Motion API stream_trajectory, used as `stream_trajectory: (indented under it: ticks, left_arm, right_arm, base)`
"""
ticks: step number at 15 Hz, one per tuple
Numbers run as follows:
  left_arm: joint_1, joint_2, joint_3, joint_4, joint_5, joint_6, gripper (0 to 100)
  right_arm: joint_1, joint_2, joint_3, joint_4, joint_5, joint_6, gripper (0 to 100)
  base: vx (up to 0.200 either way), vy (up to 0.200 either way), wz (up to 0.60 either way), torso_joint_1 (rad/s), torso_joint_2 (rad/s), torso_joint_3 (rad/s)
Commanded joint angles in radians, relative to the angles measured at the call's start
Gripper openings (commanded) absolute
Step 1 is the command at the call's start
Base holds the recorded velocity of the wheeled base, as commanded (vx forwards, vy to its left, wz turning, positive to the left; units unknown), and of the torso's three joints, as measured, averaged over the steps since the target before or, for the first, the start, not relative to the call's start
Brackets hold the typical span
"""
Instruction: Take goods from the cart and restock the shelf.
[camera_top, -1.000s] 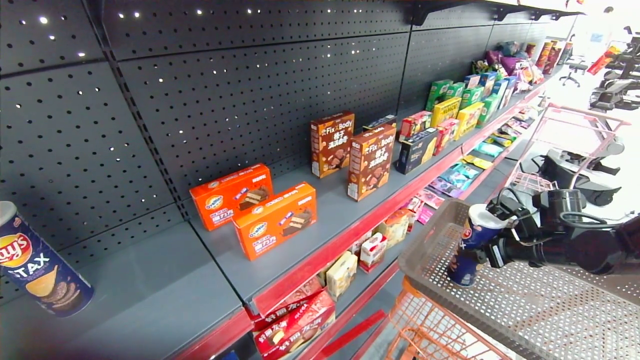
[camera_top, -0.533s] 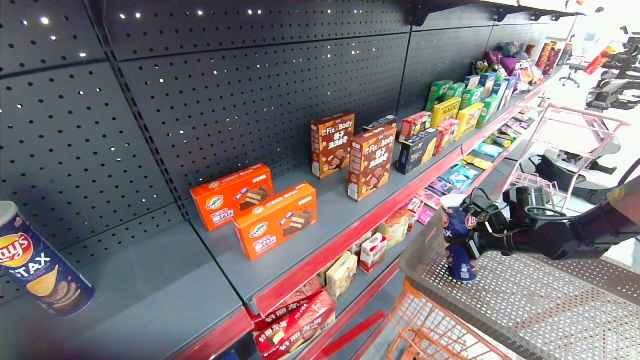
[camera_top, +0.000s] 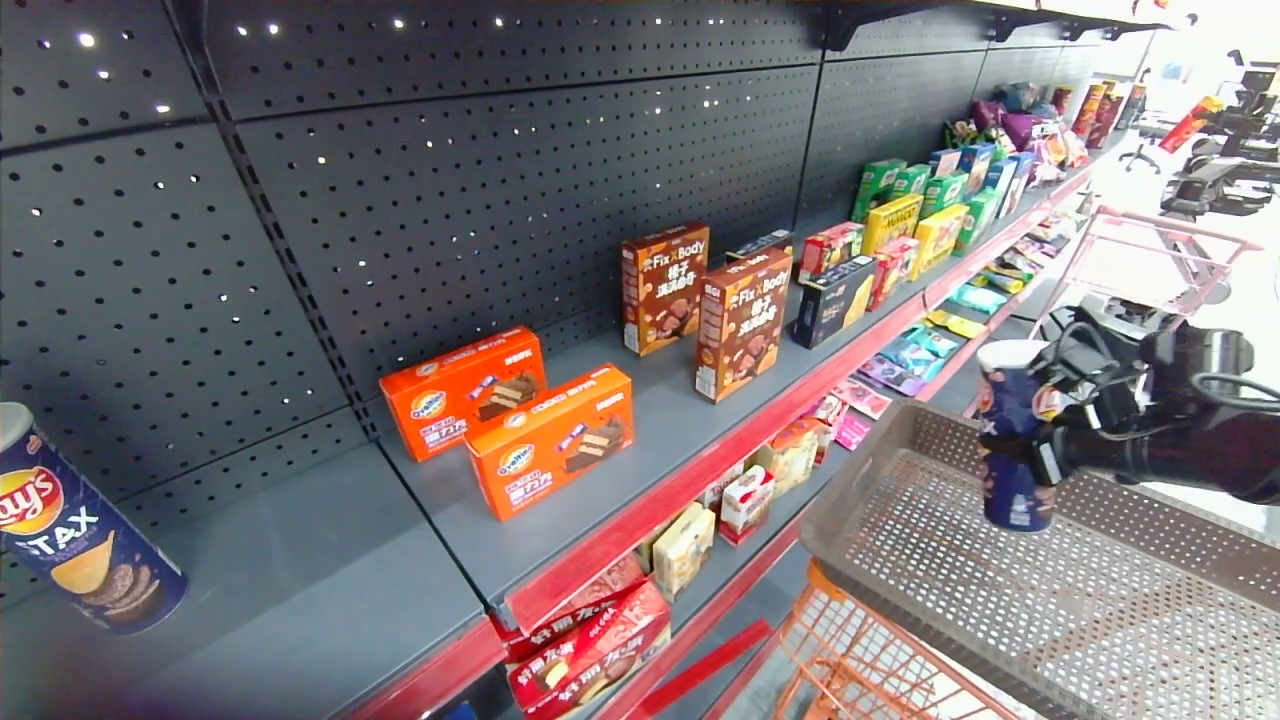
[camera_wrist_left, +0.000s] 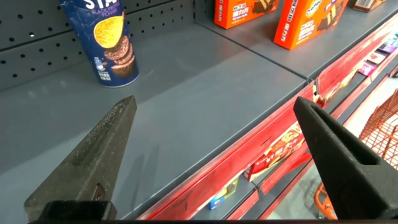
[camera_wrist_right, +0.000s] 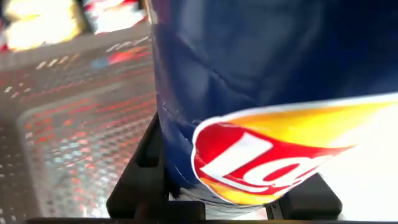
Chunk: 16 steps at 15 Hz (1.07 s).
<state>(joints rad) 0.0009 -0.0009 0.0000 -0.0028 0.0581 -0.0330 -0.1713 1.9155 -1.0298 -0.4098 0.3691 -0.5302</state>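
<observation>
Shelved chip can (camera_top: 85, 540): upright at the far left of the grey shelf (camera_top: 330, 580), one item placed.
Left gripper (camera_wrist_left: 214, 102): jaws spread wide, holding nothing, poised over bare shelf near that can.
Orange boxes (camera_top: 510, 415), brown boxes (camera_top: 700, 305): standing stock in mid-shelf, well apart from the can.
Cart basket (camera_top: 900, 560): grey mesh, at the right.
Second chip can (camera_top: 1010, 435): upright over the basket, clamped at mid-height by the right gripper (camera_top: 1035, 465). It appears to be lifted off the mesh, though the angle leaves this uncertain.
Status: picked, not yet shelved. What remains is to carry it across and set it down.
</observation>
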Motion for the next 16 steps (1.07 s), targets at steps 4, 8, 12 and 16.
stream_trajectory:
  ticks: [4,8,12,16]
  left_arm:
    - [0.001,0.001,0.0,0.0,0.002,-0.001,100]
    - [0.001,0.001,0.0,0.0,0.002,-0.001,100]
    - [0.001,0.001,0.0,0.0,0.0,-0.001,100]
    - [0.001,0.001,0.0,0.0,0.0,-0.001,100]
  right_arm:
    - [-0.188,-0.533,0.201,-0.083,-0.068,0.075,0]
    - [-0.057,-0.857,0.438,-0.129,-0.483,0.196,0]
    - [-0.028,-1.153,0.497,0.091,-0.605,0.202,0]
    - [-0.028,-1.265,0.474,0.273,-0.585,0.248,0]
  base:
    - [0.0,0.0,0.0,0.0,0.0,0.0]
    - [0.0,0.0,0.0,0.0,0.0,0.0]
    - [0.0,0.0,0.0,0.0,0.0,0.0]
    - [0.0,0.0,0.0,0.0,0.0,0.0]
